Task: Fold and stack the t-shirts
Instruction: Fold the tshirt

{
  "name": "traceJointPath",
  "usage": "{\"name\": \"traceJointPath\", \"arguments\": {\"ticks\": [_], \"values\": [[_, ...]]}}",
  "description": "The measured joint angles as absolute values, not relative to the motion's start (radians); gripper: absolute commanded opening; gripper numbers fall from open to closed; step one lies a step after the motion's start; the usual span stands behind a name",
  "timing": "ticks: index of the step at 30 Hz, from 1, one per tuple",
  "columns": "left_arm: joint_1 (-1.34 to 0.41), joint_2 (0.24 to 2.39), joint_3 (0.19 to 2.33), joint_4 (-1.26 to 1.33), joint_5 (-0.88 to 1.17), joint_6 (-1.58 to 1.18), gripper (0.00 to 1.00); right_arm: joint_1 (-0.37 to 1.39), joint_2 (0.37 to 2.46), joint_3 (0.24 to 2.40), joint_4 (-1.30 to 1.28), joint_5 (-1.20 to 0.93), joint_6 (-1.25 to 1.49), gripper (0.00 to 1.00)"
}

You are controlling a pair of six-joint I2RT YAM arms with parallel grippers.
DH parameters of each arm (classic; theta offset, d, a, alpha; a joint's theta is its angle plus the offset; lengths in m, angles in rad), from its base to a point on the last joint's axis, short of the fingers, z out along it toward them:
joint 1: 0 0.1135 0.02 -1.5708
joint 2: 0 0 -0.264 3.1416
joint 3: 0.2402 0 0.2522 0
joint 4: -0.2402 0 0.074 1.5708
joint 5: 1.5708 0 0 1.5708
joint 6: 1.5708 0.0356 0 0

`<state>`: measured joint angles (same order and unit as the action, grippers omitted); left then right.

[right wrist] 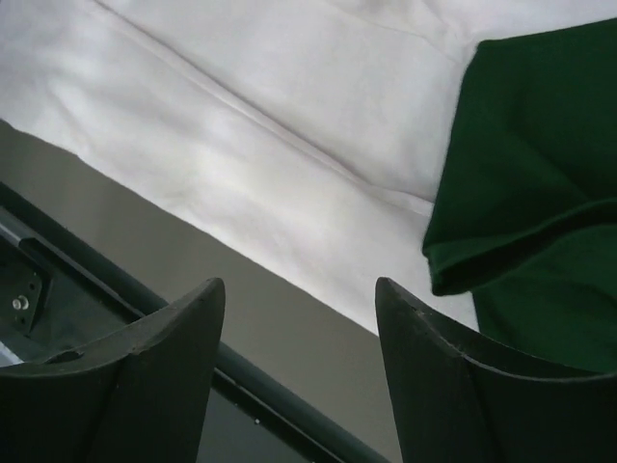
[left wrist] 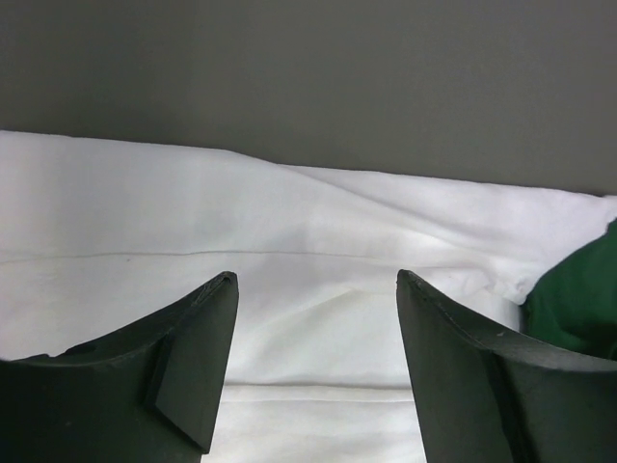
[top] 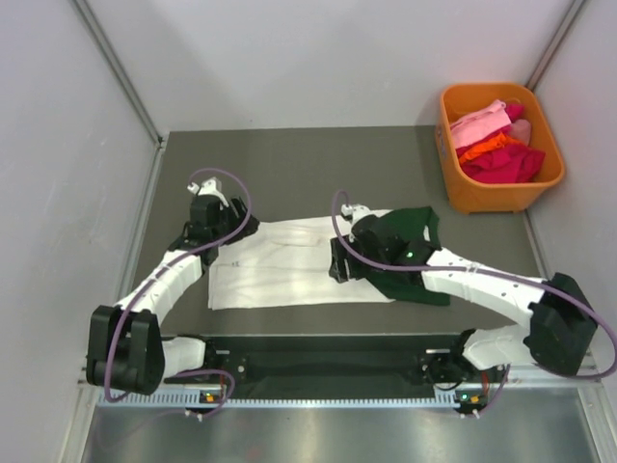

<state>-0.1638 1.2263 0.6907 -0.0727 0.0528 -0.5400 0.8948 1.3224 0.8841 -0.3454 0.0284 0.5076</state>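
Jaws apart, the left gripper [left wrist: 316, 282] hangs over the white shirt [left wrist: 289, 222]; the right gripper [right wrist: 299, 287], likewise apart, has the green shirt [right wrist: 540, 145] at its right, cut off by the frame edge.

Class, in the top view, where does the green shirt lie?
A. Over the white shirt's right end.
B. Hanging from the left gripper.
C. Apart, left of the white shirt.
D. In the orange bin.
A: the green shirt overlaps the right end of the white shirt on the table, outside the bin.
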Motion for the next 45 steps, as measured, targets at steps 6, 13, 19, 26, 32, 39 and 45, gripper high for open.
{"name": "traceJointPath", "arguments": {"ticks": [6,13,19,26,32,39,45], "values": [[-0.16,1.226,0.659,0.001,0.122,-0.599,0.98,0.756,1.16,0.842,-0.393,0.054,0.505,0.73],[-0.127,1.262,0.63,0.09,0.28,-0.705,0.99,0.427,1.058,0.748,-0.414,0.042,0.482,0.85],[-0.274,1.28,0.718,0.023,0.289,-0.685,0.98,0.284,1.073,0.692,-0.382,-0.067,0.459,0.81],[-0.43,1.282,0.756,-0.029,0.279,-0.673,0.97,0.202,1.162,0.612,-0.305,-0.154,0.445,0.74],[-0.584,1.366,0.791,-0.038,0.229,-0.67,0.95,0.2,1.249,0.586,-0.221,-0.2,0.435,0.62],[-0.695,1.588,0.966,-0.075,0.233,-0.572,0.88,0.2,1.215,0.543,-0.206,-0.213,0.402,0.42],[-0.719,1.736,1.12,-0.11,0.262,-0.468,0.84,0.201,1.13,0.542,-0.214,-0.224,0.384,0.35]]}}
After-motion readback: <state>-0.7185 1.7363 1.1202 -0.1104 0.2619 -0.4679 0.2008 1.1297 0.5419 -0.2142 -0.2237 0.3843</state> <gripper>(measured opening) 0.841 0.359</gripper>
